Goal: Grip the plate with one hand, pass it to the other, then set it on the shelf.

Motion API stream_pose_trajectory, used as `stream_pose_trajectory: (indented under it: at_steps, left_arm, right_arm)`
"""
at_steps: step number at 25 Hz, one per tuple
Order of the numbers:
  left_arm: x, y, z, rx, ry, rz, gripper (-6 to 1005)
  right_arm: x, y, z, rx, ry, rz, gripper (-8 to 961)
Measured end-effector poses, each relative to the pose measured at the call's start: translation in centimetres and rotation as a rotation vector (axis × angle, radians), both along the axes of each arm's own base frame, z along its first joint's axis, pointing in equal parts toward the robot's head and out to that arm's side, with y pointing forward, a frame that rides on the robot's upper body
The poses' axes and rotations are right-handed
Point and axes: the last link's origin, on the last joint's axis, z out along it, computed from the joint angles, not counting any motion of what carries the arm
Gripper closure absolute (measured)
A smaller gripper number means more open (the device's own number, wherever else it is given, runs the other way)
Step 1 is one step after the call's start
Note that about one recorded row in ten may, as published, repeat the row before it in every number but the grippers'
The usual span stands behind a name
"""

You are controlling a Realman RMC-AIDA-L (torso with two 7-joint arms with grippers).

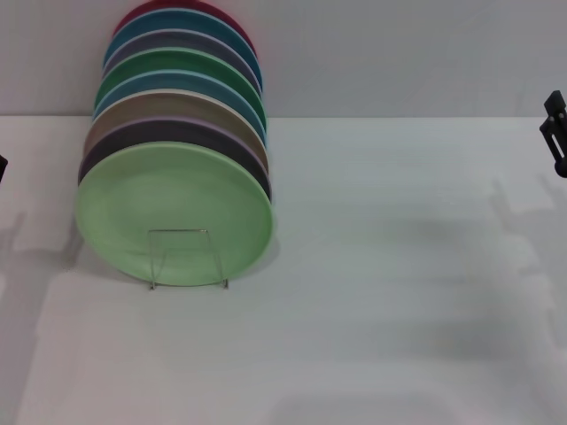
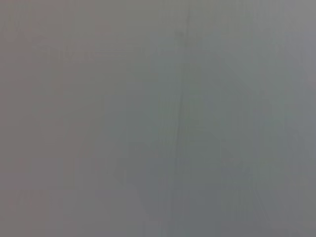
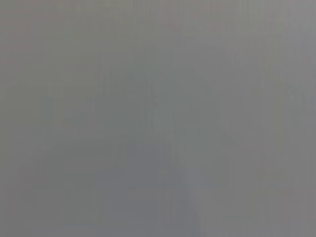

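The pale mint plate (image 1: 173,212) is seen standing on edge at the front of a row of plates (image 1: 182,97), held upright by the wire shelf (image 1: 184,258) — its thin front legs are crossed over the plate's lower face. Behind it a dark purple plate, a tan one, blues, a darker green and a red one are lined up, each leaning on the next, back toward the wall. The whole row is set on the left part of the white table (image 1: 399,292).

The right gripper (image 1: 555,133) is caught at the far right edge of the head view, well apart from the plates — whether its jaws are parted or closed cannot be told. Of the left gripper (image 1: 3,168) only a dark sliver is shown at the left edge; its jaws cannot be judged either. Nothing but flat grey is offered by both wrist views.
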Motion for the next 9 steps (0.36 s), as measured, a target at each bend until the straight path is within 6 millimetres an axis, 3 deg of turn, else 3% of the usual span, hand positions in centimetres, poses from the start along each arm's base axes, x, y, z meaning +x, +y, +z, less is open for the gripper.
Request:
stream_pose_trajectory:
  at_steps: [9]
  left_arm:
    - [0.05,-0.01,-0.09,-0.001,-0.001,-0.001,189]
  right_arm:
    - [-0.34,0.64,0.00,-0.010,-0.011,0.008,250]
